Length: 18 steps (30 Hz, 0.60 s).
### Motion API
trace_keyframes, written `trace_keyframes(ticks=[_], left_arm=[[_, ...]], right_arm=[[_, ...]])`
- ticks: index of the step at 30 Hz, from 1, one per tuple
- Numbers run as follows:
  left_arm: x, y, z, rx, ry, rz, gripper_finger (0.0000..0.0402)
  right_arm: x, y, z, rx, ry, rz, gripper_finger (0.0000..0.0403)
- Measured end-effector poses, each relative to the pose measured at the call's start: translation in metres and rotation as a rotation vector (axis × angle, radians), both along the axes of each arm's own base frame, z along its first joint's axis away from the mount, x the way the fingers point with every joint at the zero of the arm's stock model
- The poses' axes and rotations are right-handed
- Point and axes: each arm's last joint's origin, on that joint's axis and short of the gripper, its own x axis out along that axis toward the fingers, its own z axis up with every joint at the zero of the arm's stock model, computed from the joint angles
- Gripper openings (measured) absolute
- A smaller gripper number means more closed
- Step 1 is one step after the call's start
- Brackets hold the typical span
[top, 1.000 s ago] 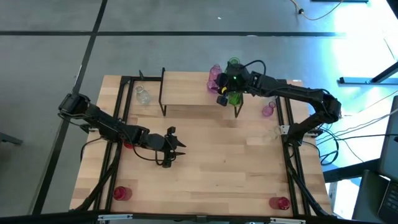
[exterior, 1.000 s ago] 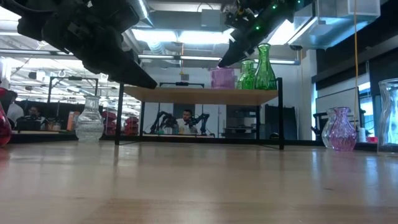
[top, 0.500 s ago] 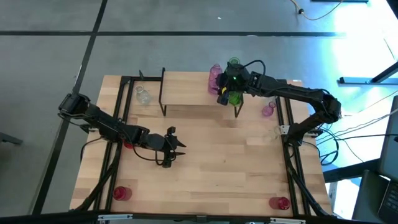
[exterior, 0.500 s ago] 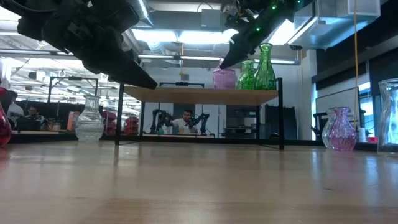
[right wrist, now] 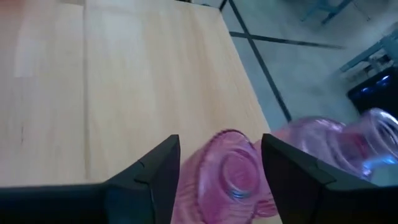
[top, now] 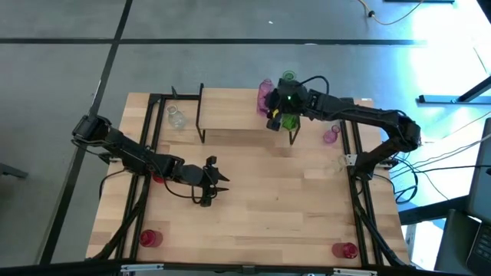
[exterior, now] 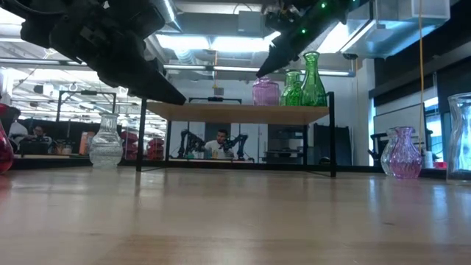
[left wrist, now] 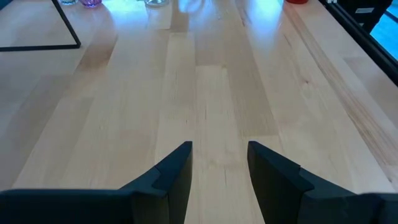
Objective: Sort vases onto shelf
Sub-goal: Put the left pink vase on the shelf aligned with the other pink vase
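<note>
Right pincer (top: 271, 116) at upper centre of the high view, over the right end of the shelf (top: 230, 107). Fingers spread wide, holding nothing. In the right wrist view the mouth of a pink vase (right wrist: 231, 177) sits between the two fingers with gap on both sides. In the low view the same pink vase (exterior: 266, 91) stands upright on the shelf board, two green vases (exterior: 305, 81) just beside it toward frame right.

Judgement: release step, vase set down and let go. To do it well, lift straight up off the neck before any sideways travel; fingers flank the rim closely enough that a lateral pull could tip it.

Left pincer (top: 217, 182) waits over the middle of the surface (top: 276, 207), fingers parted narrowly, nothing between them; bare wood ahead in its wrist view.

Edges and room:
- Pink vase is near the shelf's right end; the green ones crowd that end. The left stretch of the board looks bare, so there is room for later placements.
- Still on the surface: clear vase (top: 176, 117) upper left beside the shelf, pink vase (top: 331, 135) right of the shelf, red vase (top: 150, 238) lower left, another (top: 345, 249) lower right.
- Black frame rails run along both sides of the surface; keep the arm's retreat inside them.
</note>
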Motion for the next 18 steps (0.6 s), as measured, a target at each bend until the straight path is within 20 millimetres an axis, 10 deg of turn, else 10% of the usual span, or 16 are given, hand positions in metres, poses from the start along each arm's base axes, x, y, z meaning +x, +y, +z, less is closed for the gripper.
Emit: trace_keyframes(ticks=[8, 18], left_arm=[[0.0, 0.0, 0.0, 0.0, 0.0, 0.0, 0.0147], [0.001, -0.001, 0.002, -0.01, -0.024, -0.004, 0.0147]], right_arm=[[0.008, 0.044, 0.018, -0.183, 0.121, -0.096, 0.0207], [0.022, 0.052, -0.013, -0.2, 0.238, -0.219, 0.0207]])
